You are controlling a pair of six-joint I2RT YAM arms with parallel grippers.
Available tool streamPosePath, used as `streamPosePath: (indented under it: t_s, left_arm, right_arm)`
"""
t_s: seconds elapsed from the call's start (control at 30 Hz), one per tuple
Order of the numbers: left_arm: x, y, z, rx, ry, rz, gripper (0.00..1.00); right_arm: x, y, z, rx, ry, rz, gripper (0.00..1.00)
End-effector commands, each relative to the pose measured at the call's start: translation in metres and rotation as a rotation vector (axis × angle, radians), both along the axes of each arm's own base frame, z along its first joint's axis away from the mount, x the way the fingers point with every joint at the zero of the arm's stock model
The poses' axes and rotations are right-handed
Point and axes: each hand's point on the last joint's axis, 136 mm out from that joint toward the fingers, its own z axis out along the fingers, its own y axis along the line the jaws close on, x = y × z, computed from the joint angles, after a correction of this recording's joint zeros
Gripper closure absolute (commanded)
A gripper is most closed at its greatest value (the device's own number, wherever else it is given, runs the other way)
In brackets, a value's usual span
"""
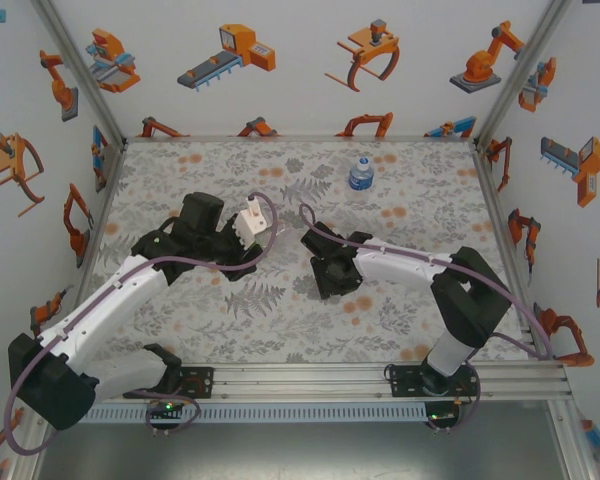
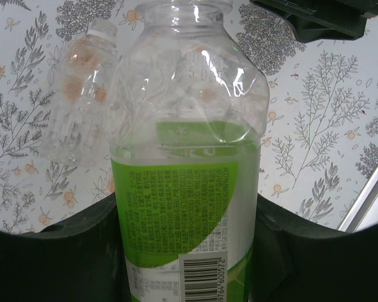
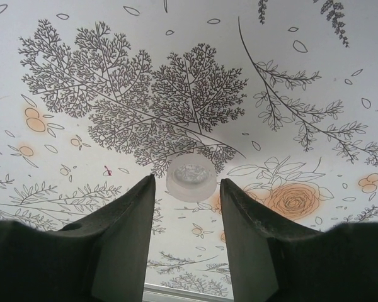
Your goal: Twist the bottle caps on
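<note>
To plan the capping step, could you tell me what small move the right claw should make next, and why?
Probably ease the right claw down until its fingers straddle the white cap. The cap lies on the table just ahead of the parted fingertips, ungripped, while the left claw holds the green-label bottle with its mouth uncapped.

light: bright, even | shadows: soft (faint) | glare: white streaks on green-label bottle (image 2: 236, 78) | focus: wrist-view foregrounds soft
</note>
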Motion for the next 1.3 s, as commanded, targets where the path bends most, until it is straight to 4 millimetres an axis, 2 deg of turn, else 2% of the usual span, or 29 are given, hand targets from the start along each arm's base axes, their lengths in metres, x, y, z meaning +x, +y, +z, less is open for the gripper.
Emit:
streamPosePath:
  t_s: [0.0,0.2,0.53,0.97,1.1,1.17,1.27]
  left_arm:
    - [0.002,-0.002,0.009,-0.001,-0.016,-0.01,0.9]
    - [0.002,-0.002,0.008,0.0,-0.012,-0.009,0.9]
    - [0.002,-0.002,0.006,0.006,-0.003,-0.011,0.9]
    - [0.003,-0.003,0.003,0.015,0.011,-0.01,0.89]
    - [0.003,-0.003,0.002,0.018,0.013,-0.011,0.89]
    - [0.004,-0.004,0.001,0.02,0.015,-0.011,0.89]
    - [0.004,-0.003,0.002,0.019,0.014,-0.01,0.89]
  right_arm:
    - [-0.001,0.004,0.002,0.007,0.003,-0.008,0.56]
    - [-0.002,0.004,-0.002,0.006,0.009,-0.009,0.6]
    - [-0.003,0.003,-0.006,-0.002,0.022,-0.01,0.6]
    - [-0.009,0.0,-0.026,-0.017,0.053,-0.016,0.58]
    - [-0.01,0.001,-0.03,-0.007,0.061,-0.027,0.66]
    - [-0.009,0.004,-0.026,0.007,0.055,-0.027,0.77]
    - [-0.004,0.012,-0.013,0.071,0.028,-0.03,0.81]
